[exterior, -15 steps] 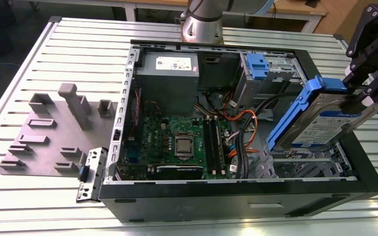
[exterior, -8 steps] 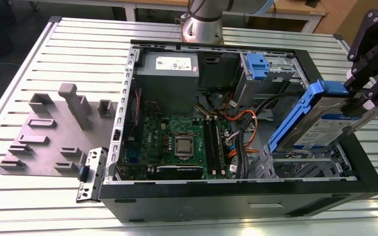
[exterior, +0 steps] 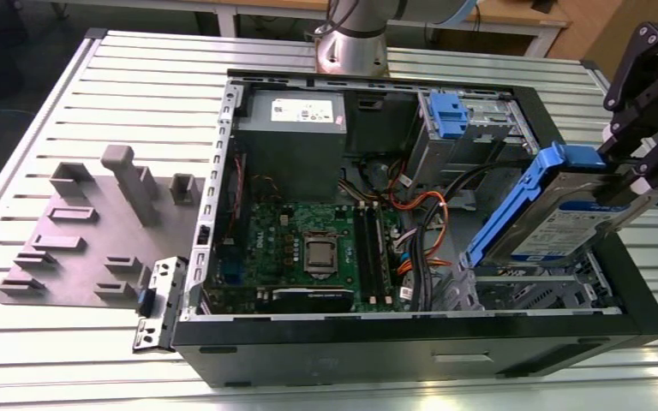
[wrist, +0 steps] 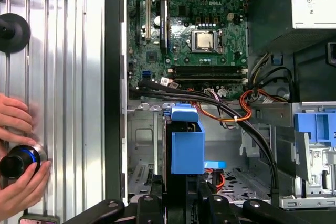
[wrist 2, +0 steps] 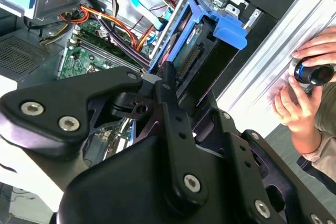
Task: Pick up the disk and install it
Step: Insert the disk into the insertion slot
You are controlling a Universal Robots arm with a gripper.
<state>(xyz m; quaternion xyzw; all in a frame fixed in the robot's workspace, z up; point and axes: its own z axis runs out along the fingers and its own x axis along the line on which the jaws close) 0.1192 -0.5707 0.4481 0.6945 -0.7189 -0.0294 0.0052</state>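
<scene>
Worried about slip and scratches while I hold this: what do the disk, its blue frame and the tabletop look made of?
The disk looks like bare silver-grey metal, dull sheen, with a glossy paper-like label. Its blue frame is likely moulded plastic: uniform colour, soft satin highlights. The tabletop is probably aluminium: pale brushed slats with parallel grooves.

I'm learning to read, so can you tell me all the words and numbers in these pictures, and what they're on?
On the white sticker of the power-supply box: print too small to read.
On the label of the disk, held in the gripper: blurred, unreadable.
On the motherboard: "DELL"; the other tiny white markings, too small to read.
Nothing else can be quoted for sure.
</scene>
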